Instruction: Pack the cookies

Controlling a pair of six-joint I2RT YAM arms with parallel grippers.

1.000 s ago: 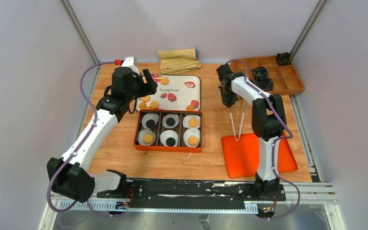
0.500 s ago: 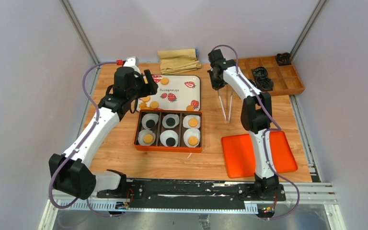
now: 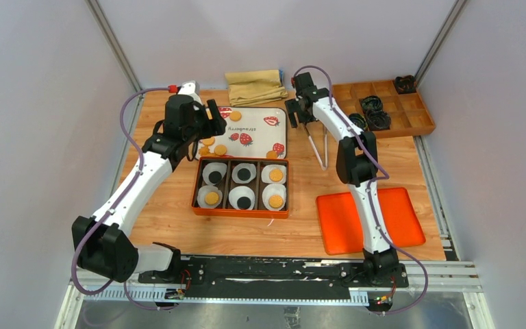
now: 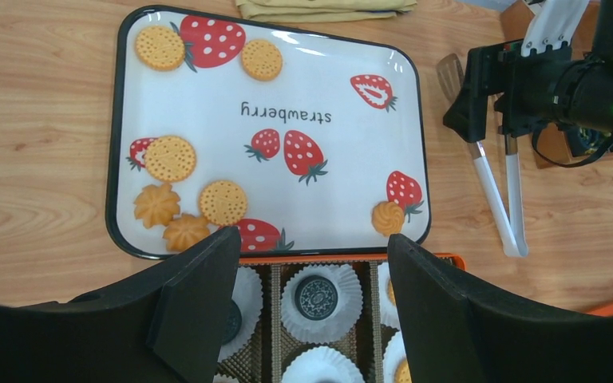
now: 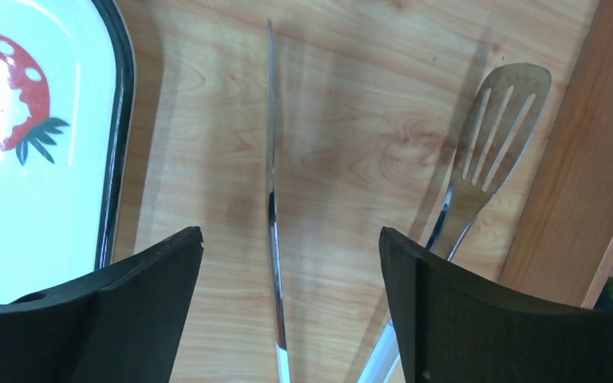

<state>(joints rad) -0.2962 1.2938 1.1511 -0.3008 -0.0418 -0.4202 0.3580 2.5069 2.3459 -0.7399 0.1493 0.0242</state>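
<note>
Golden cookies (image 4: 169,158) lie scattered on the strawberry-print tray (image 4: 343,171), mostly at its left side (image 3: 207,141). The orange six-compartment box (image 3: 241,213) holds white liners, each with a golden cookie (image 3: 275,175) or a black cookie (image 4: 316,298). My left gripper (image 4: 311,255) hangs open above the tray's left part, holding nothing. My right gripper (image 5: 289,239) stands open over the metal tongs (image 5: 272,199), which lie on the wood right of the tray (image 3: 318,147).
A flat orange lid (image 3: 370,219) lies at the front right. A wooden compartment organiser (image 3: 397,110) with dark items stands at the back right, close to the right gripper. A folded tan cloth (image 3: 255,86) sits behind the tray.
The right arm carried the tongs from above the orange lid to the back beside the tray, then opened and let them go onto the table. The left arm barely moved.
</note>
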